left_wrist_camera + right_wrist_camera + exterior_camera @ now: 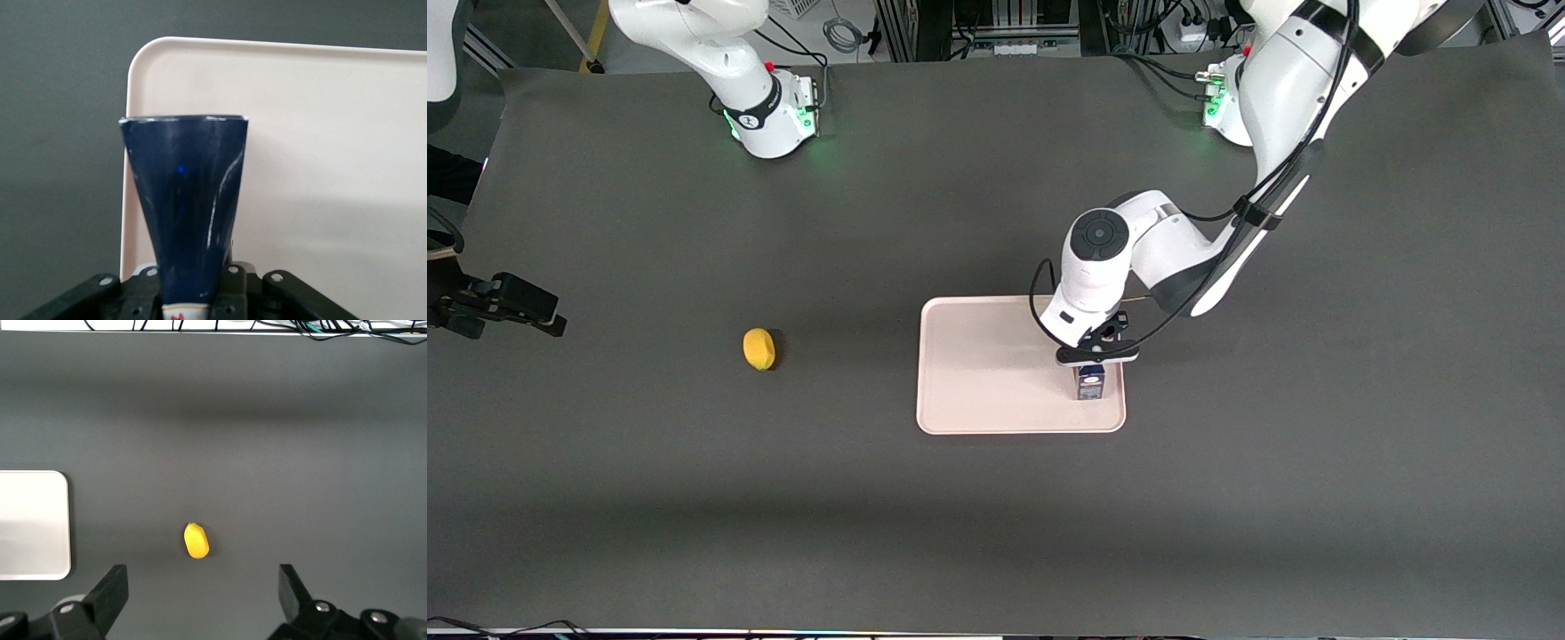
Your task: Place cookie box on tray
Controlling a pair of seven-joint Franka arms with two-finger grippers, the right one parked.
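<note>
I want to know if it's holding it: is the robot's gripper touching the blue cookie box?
Touching. In the left wrist view the cookie box runs straight down into the gripper, pinched with no gap, over the pink tray.

My gripper (1096, 354) over the tray's (320, 133) corner grips the box (187, 207), glossy card; tray smooth, matt plastic; table (694, 489) covered in matt cloth.

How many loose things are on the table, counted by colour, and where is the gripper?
Dark blue: 1, the cookie box, held over the tray by the gripper
Pale pink: 1, the tray
Yellow: 1, the small rounded object
Total: 3
</note>
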